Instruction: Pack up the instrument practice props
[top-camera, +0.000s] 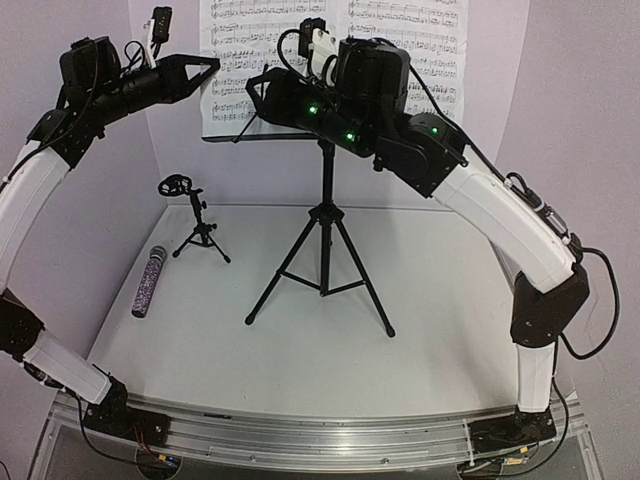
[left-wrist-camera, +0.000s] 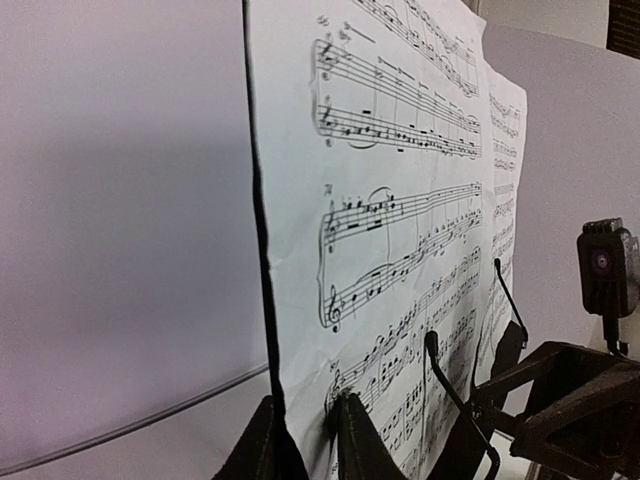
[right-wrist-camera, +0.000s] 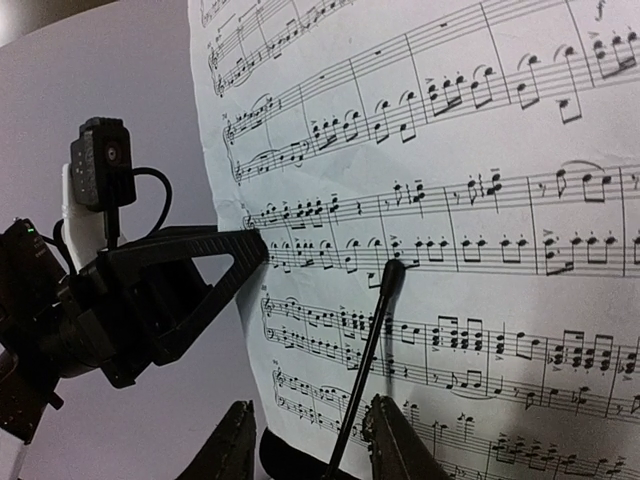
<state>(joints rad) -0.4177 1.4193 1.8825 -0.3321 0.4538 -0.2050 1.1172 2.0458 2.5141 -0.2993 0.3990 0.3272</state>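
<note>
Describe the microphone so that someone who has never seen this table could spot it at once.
Start at the tall black tripod music stand in the middle of the table and look left, past the small black mic stand. Lying flat just left of it is the microphone: the only glittery purple-silver thing, with a grey mesh head.

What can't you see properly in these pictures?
Top view: the right arm hides most of the desk of the music stand and the lower sheet music.
Left wrist view: the sheet music runs between the fingers of the left gripper and off the bottom edge, so a pinch is unclear.
Top view: the microphone is too small for details.
</note>
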